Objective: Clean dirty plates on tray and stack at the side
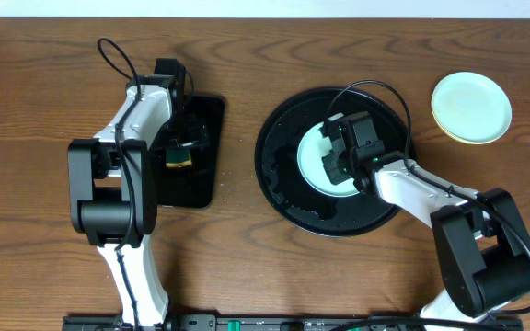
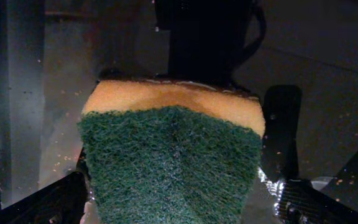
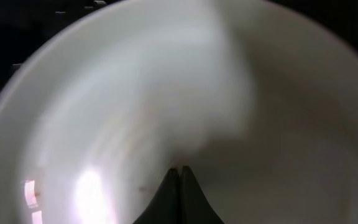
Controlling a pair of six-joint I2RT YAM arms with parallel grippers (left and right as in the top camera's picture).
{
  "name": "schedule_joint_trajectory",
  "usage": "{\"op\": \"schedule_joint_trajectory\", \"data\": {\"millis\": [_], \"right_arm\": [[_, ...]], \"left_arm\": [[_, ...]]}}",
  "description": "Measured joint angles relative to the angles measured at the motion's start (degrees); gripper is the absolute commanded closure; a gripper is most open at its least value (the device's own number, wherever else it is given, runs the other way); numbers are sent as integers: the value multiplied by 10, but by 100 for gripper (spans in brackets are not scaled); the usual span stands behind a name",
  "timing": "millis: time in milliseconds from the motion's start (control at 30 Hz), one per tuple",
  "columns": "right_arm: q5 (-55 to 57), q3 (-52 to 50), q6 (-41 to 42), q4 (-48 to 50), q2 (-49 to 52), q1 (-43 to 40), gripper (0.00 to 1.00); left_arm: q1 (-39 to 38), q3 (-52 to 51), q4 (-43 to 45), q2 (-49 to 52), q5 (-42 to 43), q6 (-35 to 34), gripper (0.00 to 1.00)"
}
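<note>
Lifting the mint-white plate [image 1: 311, 152] from the round black tray [image 1: 279, 179] demands a rim pinch: rigid, glossy, likely slippery. Right gripper [image 3: 179, 169] fingers are pressed together on its centre; left gripper [image 1: 180, 138] fingers spread astride the sponge [image 2: 173, 162].

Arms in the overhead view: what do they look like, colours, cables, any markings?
Both the left arm and right arm have white links between bulky black joint housings. A thin black cable loops above each wrist. The right gripper has dark tapered fingertips. No markings are legible.
</note>
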Motion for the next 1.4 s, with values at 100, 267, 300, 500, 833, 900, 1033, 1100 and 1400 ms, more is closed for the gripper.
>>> {"op": "schedule_joint_trajectory", "data": {"millis": [100, 267, 300, 500, 833, 900, 1033, 1100, 1400], "right_arm": [[40, -1, 5, -17, -17, 0, 99], [63, -5, 30, -56, -128, 0, 96], [66, -5, 34, -68, -155, -1, 94], [62, -5, 56, -90, -150, -63, 70], [-45, -3, 68, -37, -12, -148, 93], [-58, -3, 69, -32, -9, -148, 99], [-79, 2, 72, -36, -14, -156, 99], [-81, 4, 73, -57, -38, -157, 99], [91, 38, 111, -48, -269, -222, 99]], "left_arm": [[0, 0, 0, 0, 0, 0, 4], [0, 0, 0, 0, 0, 0, 4], [0, 0, 0, 0, 0, 0, 4], [0, 0, 0, 0, 0, 0, 4], [0, 0, 0, 0, 0, 0, 4], [0, 0, 0, 0, 0, 0, 4], [0, 0, 0, 0, 0, 0, 4], [0, 0, 0, 0, 0, 0, 4], [0, 0, 0, 0, 0, 0, 4]]}}
